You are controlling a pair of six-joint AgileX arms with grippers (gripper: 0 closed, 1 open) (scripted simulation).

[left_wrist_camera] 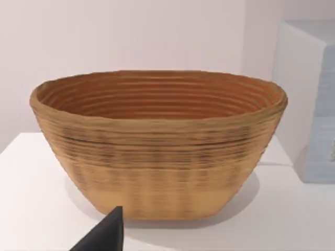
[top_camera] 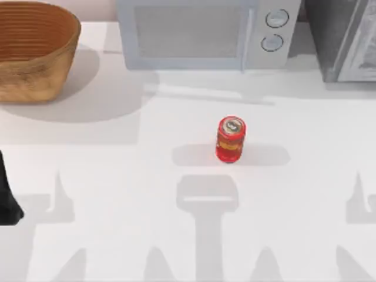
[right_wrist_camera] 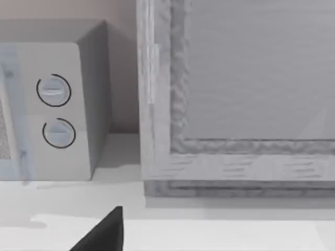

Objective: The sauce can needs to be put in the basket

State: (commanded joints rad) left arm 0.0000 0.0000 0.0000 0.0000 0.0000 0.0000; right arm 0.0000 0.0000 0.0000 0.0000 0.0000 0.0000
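Nothing was grabbed yet, so this was still the start. The can [top_camera: 231, 139] stood upright mid-table, well apart from the basket [top_camera: 35, 50] at the far left corner. My left arm [top_camera: 7, 197] sat parked at the left edge; couldn't tell how open either claw was. Next up, I figured: reach over the can, close on it.

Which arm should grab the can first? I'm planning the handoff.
Probably left: the small red sauce can stands mid-table, the tan wicker basket at far left, and the left wrist view faces that basket.
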